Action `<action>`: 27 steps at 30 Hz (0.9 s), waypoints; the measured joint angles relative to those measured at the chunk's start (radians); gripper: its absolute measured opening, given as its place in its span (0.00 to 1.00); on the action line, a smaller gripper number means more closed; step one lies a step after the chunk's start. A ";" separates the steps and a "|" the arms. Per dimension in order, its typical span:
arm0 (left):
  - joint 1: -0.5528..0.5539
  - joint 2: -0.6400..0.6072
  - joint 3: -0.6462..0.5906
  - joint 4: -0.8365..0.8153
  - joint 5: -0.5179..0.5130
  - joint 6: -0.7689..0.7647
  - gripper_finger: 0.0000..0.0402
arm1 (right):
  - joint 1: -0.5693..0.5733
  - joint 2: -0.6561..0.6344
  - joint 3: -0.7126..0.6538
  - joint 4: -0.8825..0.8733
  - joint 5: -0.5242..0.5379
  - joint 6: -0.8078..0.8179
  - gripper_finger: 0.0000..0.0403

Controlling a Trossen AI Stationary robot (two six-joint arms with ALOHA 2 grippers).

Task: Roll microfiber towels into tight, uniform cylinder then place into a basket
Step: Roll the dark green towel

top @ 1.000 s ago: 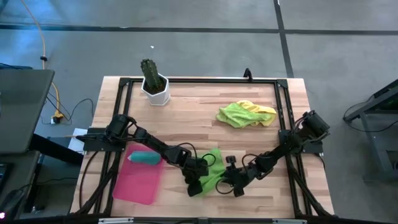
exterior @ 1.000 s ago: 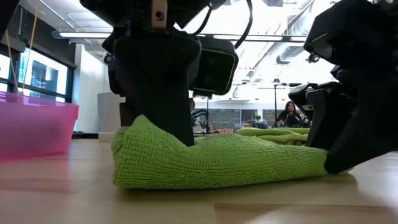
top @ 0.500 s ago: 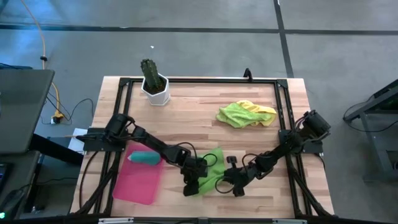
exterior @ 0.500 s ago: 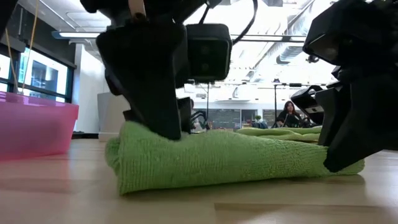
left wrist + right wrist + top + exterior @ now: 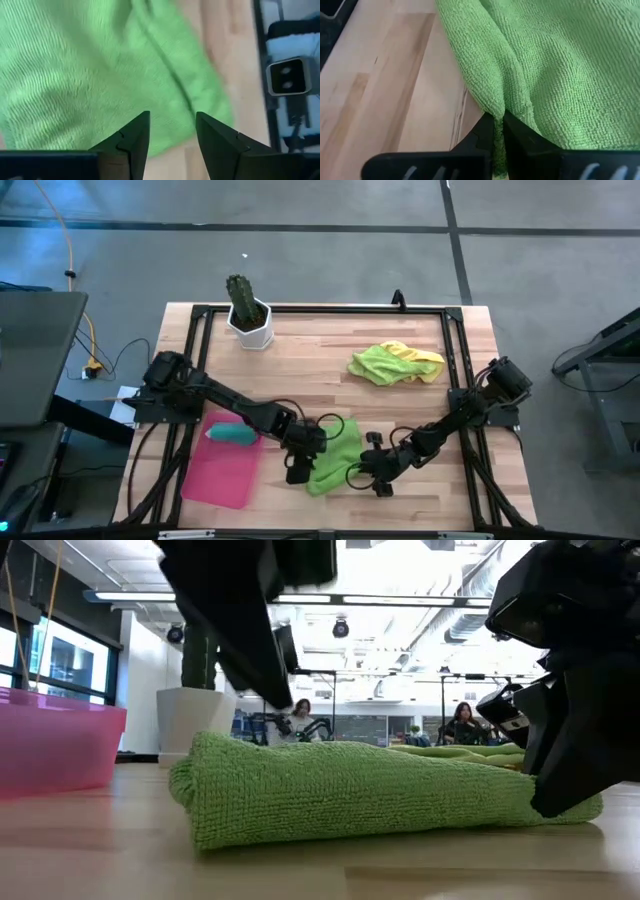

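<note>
Left pincer [image 5: 295, 472] has let go and lifted off the towel [image 5: 335, 452] since 1 s back, jaws now apart, hovering at its left end, bottom-center of frame. Right pincer [image 5: 365, 471] clamps a fold on the counter [image 5: 320, 370]. Risk imo: w/ one end free, roll loosens, unrolls. Basket [image 5: 205, 480] lower left.

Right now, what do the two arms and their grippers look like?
Both arms are dark, nearly black, jointed links with loose black cables looping alongside them. The left gripper has two black wedge-shaped fingers tapering to points, each with a stepped notch on its outer edge. The right gripper has similar matte black fingers. No coloured markings show.
</note>
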 joint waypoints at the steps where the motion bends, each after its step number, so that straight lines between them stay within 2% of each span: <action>1: -0.015 -0.013 0.000 0.005 -0.029 0.000 0.37 | 0.000 0.000 0.000 0.000 0.000 0.022 0.01; 6: -0.106 -0.006 0.000 0.077 -0.246 0.019 0.37 | -0.002 0.000 0.000 0.001 -0.002 0.158 0.01; 11: -0.167 0.002 0.001 0.110 -0.322 -0.043 0.37 | -0.003 0.001 0.000 0.008 -0.003 0.310 0.01; 15: -0.208 0.002 0.000 0.102 -0.436 -0.039 0.37 | -0.013 0.001 -0.001 0.018 -0.020 0.427 0.01; 21: -0.229 0.049 0.001 0.102 -0.468 0.004 0.37 | -0.031 0.001 -0.001 0.019 -0.059 0.557 0.01; 27: -0.229 0.113 0.001 0.093 -0.491 0.018 0.37 | -0.036 0.001 -0.001 0.021 -0.074 0.581 0.01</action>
